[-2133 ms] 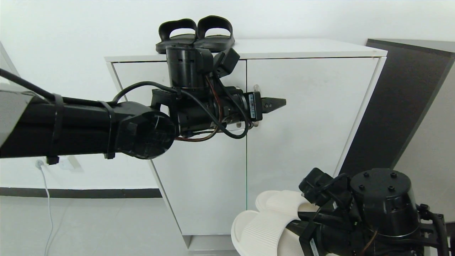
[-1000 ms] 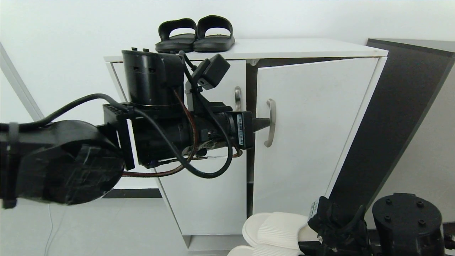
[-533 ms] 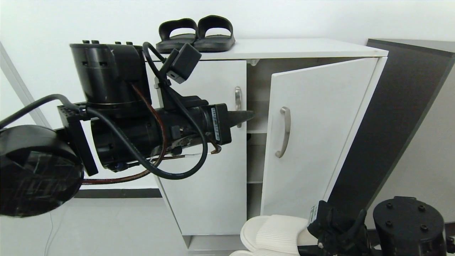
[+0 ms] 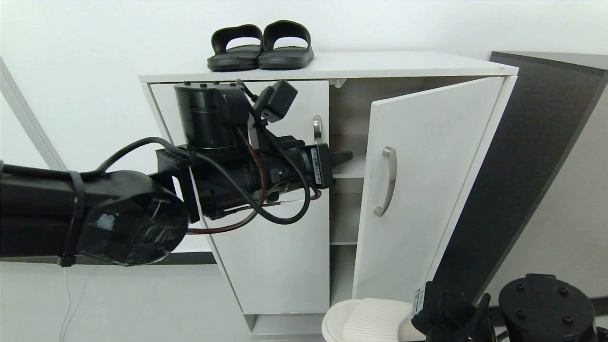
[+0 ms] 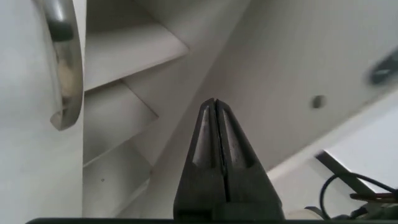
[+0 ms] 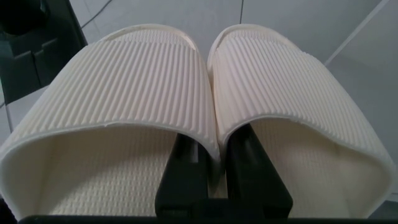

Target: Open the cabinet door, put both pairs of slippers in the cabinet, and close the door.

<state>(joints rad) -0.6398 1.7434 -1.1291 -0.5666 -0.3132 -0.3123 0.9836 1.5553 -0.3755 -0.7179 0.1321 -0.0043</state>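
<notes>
A white cabinet [image 4: 266, 256] has its left door closed and its right door [image 4: 427, 190] swung partly open, so inner shelves [image 4: 344, 175] show. Black slippers [image 4: 260, 47] sit as a pair on the cabinet top. My left gripper [image 4: 346, 156] is shut and empty, its tip in the gap between the doors, clear of the right door's handle [image 4: 387, 180]. In the left wrist view the shut left gripper [image 5: 215, 112] points at the right door's inner face, beside the left door's handle [image 5: 62, 62]. Low at the right, my right gripper [image 4: 427, 316] is shut on the cream slippers [image 4: 365, 318]. The right gripper [image 6: 212, 155] pinches the cream slippers [image 6: 124, 81] at their touching straps.
A dark panel [image 4: 522, 156] leans against the cabinet's right side. A white wall stands behind, with a dark baseboard [image 4: 190, 258] and pale tiled floor [image 4: 142, 304] to the cabinet's left.
The right door went from closed to partly open, pulled by my left gripper at its handle. The left gripper has let go and now sits at the gap. The cream slippers have sunk lower.
</notes>
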